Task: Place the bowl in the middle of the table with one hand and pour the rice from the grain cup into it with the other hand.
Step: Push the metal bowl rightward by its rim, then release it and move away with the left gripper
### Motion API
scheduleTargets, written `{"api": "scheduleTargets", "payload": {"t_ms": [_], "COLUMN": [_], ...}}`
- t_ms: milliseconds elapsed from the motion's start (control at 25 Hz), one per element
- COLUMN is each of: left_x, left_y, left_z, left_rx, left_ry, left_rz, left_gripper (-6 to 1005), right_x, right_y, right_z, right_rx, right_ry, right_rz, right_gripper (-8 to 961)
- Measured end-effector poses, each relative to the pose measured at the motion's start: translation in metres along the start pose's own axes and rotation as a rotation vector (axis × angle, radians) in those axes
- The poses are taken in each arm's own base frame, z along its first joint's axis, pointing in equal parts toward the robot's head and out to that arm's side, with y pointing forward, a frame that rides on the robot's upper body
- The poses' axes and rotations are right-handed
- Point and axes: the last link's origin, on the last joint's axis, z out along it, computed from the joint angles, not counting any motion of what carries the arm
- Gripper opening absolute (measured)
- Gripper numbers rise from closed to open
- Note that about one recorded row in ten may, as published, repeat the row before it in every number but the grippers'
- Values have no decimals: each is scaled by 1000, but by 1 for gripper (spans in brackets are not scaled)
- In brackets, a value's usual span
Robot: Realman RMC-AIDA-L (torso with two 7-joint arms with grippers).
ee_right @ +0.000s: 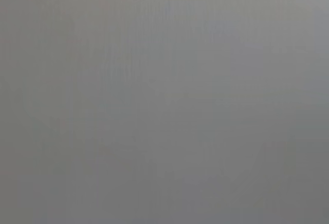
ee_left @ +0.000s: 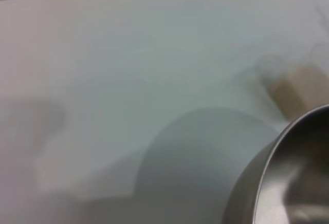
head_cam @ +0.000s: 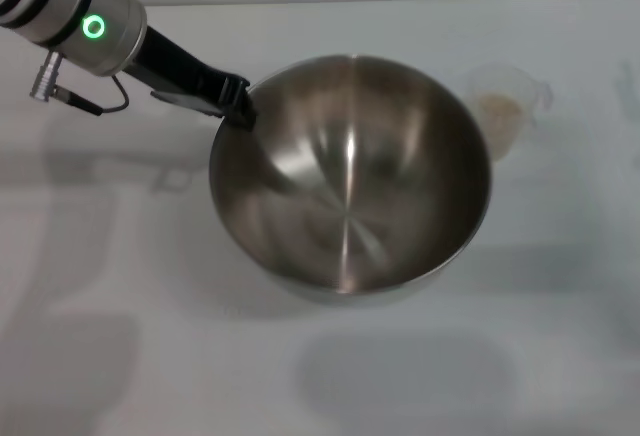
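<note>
The stainless-steel bowl (head_cam: 350,176) is tilted and held above the white table (head_cam: 120,286), with its shadow on the tabletop in front of it. My left gripper (head_cam: 238,104) is shut on the bowl's far-left rim. The bowl's rim also shows in the left wrist view (ee_left: 288,172). The clear grain cup (head_cam: 510,106) stands on the table just beyond the bowl's right side, with pale rice (head_cam: 500,112) inside. It shows blurred in the left wrist view (ee_left: 294,91). My right gripper is out of view; its wrist view shows only a plain grey surface.
The left arm (head_cam: 80,11) reaches in from the upper left corner. The table's far edge (head_cam: 400,1) runs along the top of the head view.
</note>
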Motion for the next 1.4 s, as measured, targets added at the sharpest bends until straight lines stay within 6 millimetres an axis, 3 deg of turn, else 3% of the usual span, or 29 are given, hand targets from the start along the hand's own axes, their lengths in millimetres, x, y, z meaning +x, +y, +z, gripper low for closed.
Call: {"api": "scheduleTargets", "payload": {"t_ms": [360,560,1400], "left_x": [27,39,40], "left_y": [28,40,22], "left_z": [-2,8,39], "left_rx": [-51,-31,113], "left_ry": [41,50,43], "left_rz": [73,125,163], "left_gripper": [43,43,41], "right_x": [-2,-4,-5], "right_y": [-2,-3,-2], "right_z": [-3,-7,-10], "right_rx": [2,5,-6], "right_ry": [-12,-24,-29], "right_rz": [2,1,4], "right_gripper": [699,699,699]}}
